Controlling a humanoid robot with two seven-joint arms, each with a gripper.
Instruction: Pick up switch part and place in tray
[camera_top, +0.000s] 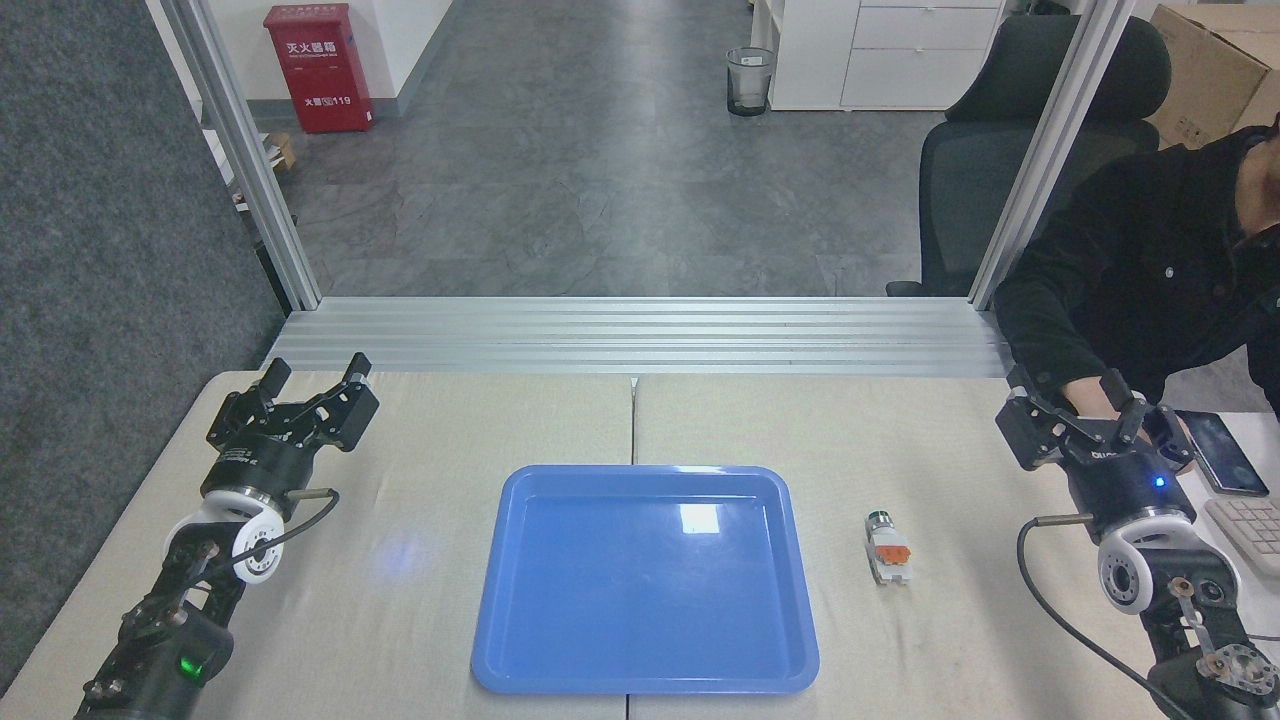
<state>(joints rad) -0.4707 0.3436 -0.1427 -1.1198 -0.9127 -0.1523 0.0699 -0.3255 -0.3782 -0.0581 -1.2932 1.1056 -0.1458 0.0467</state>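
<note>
Two arms, one tray, one switch part, listed from the left edge of the frame across.

Left gripper (316, 381): middle left, hovering over the table (430, 420), fingers spread with nothing between them; well apart from everything else.

Tray (640, 676): lower centre, blue, glossy, flat on the table, nothing in it.

Switch part (887, 547): lower right of centre, lying on the table just right of the tray and not touching it; green cap toward the far side, orange piece in the middle, pale body toward the near edge.

Right gripper (1078, 400): middle right, fingers parted and holding nothing, up and to the right of the switch part and apart from it. A person's dark sleeve (1100, 290) sits just behind it; a phone (1218, 452) and a keyboard (1250, 525) lie at the right edge.

Step in hand, by judgement: the start, nothing grasped yet. Next move likely falls to the right arm, being nearer: swing left and toward the near edge, come down over the switch part, close across its narrow body.
</note>
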